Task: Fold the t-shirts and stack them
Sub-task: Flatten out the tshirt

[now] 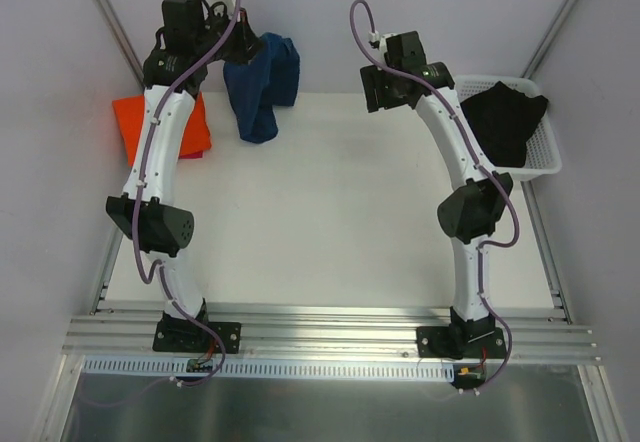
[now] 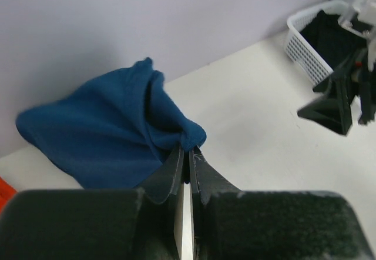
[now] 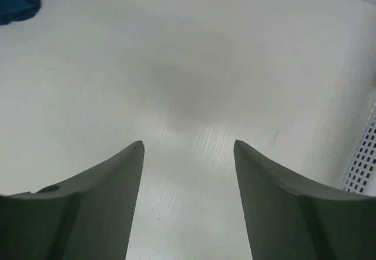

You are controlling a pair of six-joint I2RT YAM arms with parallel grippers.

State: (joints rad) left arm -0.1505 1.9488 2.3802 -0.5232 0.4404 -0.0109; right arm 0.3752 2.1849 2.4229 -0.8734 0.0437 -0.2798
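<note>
White table [image 1: 330, 222], far-left area: the navy t-shirt [image 1: 262, 87] hangs bunched from the left gripper [image 2: 189, 154], whose jaws are pinched tight on a small fold at the cloth's edge. The lower end appears to trail on the table near the back wall. The long axis runs from the pinch down and slightly toward the arms; collar, hem and print cannot be made out, so I cannot tell which way it faces. The cloth looks light, limp and non-slippery and will sag from any single hold; I judge it needs a second grip at a shoulder or hem corner to spread flat. The orange t-shirt [image 1: 130, 122] lies folded at the left edge, partly under the left arm. The basket [image 1: 545, 162] at the right holds a black garment [image 1: 505, 117]. The right gripper [image 3: 188, 148] hovers over bare table, jaws wide apart and holding nothing.
</note>
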